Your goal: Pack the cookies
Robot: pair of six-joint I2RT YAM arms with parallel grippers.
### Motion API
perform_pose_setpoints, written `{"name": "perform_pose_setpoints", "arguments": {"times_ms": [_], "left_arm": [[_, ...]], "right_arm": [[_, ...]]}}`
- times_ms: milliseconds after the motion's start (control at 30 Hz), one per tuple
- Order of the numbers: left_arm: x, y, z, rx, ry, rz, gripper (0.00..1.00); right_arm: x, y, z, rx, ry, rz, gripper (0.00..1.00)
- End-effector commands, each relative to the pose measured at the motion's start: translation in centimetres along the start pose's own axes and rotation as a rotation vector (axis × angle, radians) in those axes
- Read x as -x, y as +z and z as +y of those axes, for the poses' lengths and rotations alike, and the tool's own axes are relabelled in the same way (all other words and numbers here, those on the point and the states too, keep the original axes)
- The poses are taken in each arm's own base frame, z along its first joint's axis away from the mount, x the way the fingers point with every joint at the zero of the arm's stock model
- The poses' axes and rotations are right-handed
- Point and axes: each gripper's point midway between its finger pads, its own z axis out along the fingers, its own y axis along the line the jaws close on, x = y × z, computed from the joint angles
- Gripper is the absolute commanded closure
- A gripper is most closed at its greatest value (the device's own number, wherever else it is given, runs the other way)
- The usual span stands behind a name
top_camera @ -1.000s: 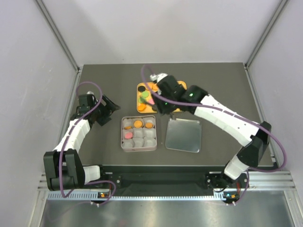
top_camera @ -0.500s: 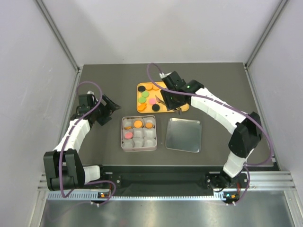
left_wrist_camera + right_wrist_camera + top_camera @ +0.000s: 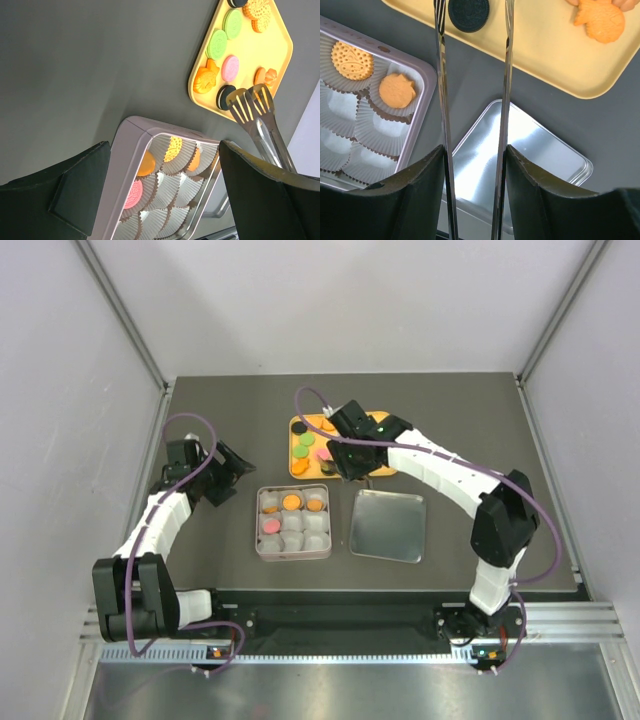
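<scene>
Moved: right gripper (image 3: pixel 475 150) lowered over tray (image 3: pixel 545 55).
Right wrist only: fingers clamp tongs (image 3: pixel 442 100), arms astride black cookie (image 3: pixel 468 12).
Left gripper (image 3: pixel 162 145): wide open, empty.
Table (image 3: pixel 220 410): dark grey; walls (image 3: pixel 60 390) pale.

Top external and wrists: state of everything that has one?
square tin: open, four cookies in its cups.
lid: off, flat beside the tin.
yellow tray: holds loose cookies.
tongs: arms apart, gripping nothing.
left gripper: open, empty.
right gripper: shut on tongs.
</scene>
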Motion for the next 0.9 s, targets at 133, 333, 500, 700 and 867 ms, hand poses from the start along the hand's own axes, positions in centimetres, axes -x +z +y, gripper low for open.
{"name": "perform_pose_setpoints", "arguments": {"times_ms": [133, 333, 500, 700, 867], "left_arm": [[0.5, 0.1, -0.5, -0.032, 0.004, -0.019, 0.06], [0.5, 0.1, -0.6, -0.034, 0.003, -0.019, 0.06], [0.6, 0.1, -0.6, -0.036, 0.004, -0.019, 0.06], [0.5, 0.1, -0.5, -0.034, 0.003, -0.019, 0.06], [0.5, 0.1, -0.5, -0.035, 0.001, -0.016, 0.06]], "right_arm": [[1.7, 0.2, 1.6, 0.031, -0.015, -0.056, 0.51], [1.3, 0.7, 1.9, 0.034, -0.024, -0.042, 0.51], [1.1, 0.9, 2.0, 0.030, -0.030, -0.034, 0.51], [0.7, 1.2, 1.6, 0.011, -0.039, -0.017, 0.52], [0.5, 1.4, 1.5, 0.012, -0.046, -0.006, 0.54]]}}
